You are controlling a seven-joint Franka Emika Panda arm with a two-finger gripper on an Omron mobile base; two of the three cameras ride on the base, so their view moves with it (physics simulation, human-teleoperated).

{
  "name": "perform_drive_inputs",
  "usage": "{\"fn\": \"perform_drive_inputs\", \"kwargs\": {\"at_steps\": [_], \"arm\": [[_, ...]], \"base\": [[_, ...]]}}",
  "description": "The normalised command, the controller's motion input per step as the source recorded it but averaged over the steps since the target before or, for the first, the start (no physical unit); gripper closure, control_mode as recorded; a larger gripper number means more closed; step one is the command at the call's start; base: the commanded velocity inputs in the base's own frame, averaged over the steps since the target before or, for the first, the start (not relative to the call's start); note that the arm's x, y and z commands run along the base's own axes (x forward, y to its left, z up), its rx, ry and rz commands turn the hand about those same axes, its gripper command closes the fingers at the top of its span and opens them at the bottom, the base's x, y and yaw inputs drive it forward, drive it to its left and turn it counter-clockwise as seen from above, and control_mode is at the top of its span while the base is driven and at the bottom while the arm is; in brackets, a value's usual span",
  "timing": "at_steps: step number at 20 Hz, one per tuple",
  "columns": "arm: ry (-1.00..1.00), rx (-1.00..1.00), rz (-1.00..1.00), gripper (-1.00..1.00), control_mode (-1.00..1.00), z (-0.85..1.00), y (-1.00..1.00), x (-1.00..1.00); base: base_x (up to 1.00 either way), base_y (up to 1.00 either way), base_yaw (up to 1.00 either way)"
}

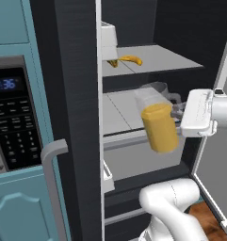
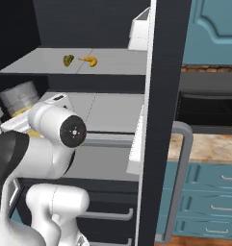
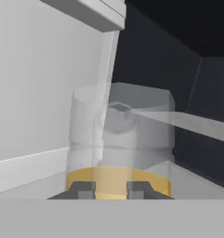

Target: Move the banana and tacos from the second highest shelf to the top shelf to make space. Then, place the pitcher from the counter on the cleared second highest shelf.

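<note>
The pitcher (image 1: 158,123) is a clear cylinder about two-thirds full of orange-yellow juice, with a pale rim and what appears to be a handle on the side facing the hand. It hangs tilted in the open fridge, just in front of and slightly above the second highest shelf (image 1: 119,115), whose thick pale front rim runs behind its lower half; whether the base touches that rim cannot be determined. Judged from its size and fill, the pitcher is the heaviest item of the task, rigid, smooth-walled and likely slippery; the liquid would shift its weight when it is tipped. The gripper (image 1: 177,113) holds it from the side at upper-body height, fingers (image 3: 83,189) closed narrow on the pitcher, apparently about the handle. The hand view shows the fingers flanking the juice band with the clear wall rising beyond. A hold this high leaves the full lower body hanging, which probably accounts for the tilt; the pitcher should be brought upright before it is set down. The shelf surface behind it shows bare. On the top shelf (image 2: 50,62), the banana (image 2: 90,60) and the tacos (image 2: 68,60) lie near each other, apart.
</note>
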Motion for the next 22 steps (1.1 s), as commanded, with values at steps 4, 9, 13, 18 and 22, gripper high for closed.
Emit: {"fn": "perform_drive_inputs", "kwargs": {"at_steps": [4, 9, 13, 18, 22], "arm": [[-0.15, 0.17, 0.07, 1.0, -1.0, -0.39, 0.36, 0.15], [-0.13, 0.15, 0.02, 1.0, -1.0, -0.4, 0.32, 0.07], [-0.02, 0.06, 0.0, 1.0, -1.0, -0.47, 0.2, 0.03], [0.0, 0.01, 0.0, 1.0, -1.0, -0.61, 0.3, 0.05], [-0.01, 0.02, 0.0, 1.0, -1.0, -0.55, 0.34, 0.14]], "base": [[0.0, 0.0, 0.0], [0.0, 0.0, 0.0], [0.0, 0.0, 0.0], [0.0, 0.0, 0.0], [0.0, 0.0, 0.0]]}}
